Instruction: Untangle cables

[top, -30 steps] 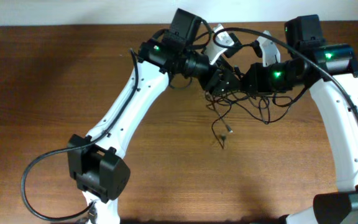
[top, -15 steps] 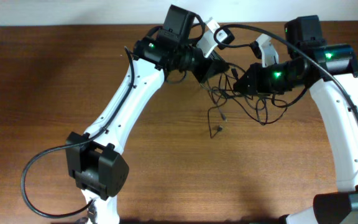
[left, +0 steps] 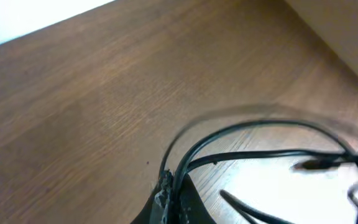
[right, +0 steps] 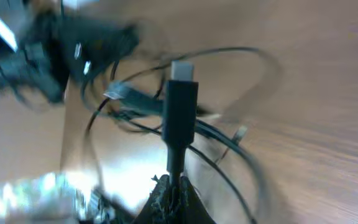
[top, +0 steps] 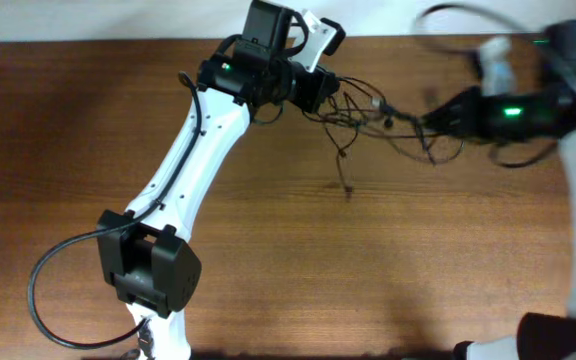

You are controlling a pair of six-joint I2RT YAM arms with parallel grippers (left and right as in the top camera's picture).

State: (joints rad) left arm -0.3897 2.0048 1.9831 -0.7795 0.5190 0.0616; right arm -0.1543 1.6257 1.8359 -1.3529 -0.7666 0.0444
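Both arms are drawing apart from where they were a second ago. The left pincer [top: 318, 92] is lifting toward the far edge of the table [top: 418, 270] while the right pincer [top: 436, 118] is sweeping out to its own side, blurred with speed. The cables [top: 373, 112], earlier bunched between them, are now stretching into a thin, ragged line above the wood.

Step in hand, as I am reading it: the pull-apart, teasing the clump open by tension. The left pincer is pinching down tight on a cord, which is arcing out from its tips in the wrist view. The right pincer is likewise clamping a cord just below a stubby black plug [right: 180, 102] that is standing straight up from its tips.

Cords are looking thin, black and limp, looping and crossing over one another; the plug tip is showing a pale, metallic end. One loose end [top: 346, 188] is hanging down toward the table. The wood is brown, grained and slightly glossy.

Next move, I am judging, is calling for a check on where the strands are still crossing — probably near the middle of the span — then easing tension and regripping a single cord rather than hauling harder.
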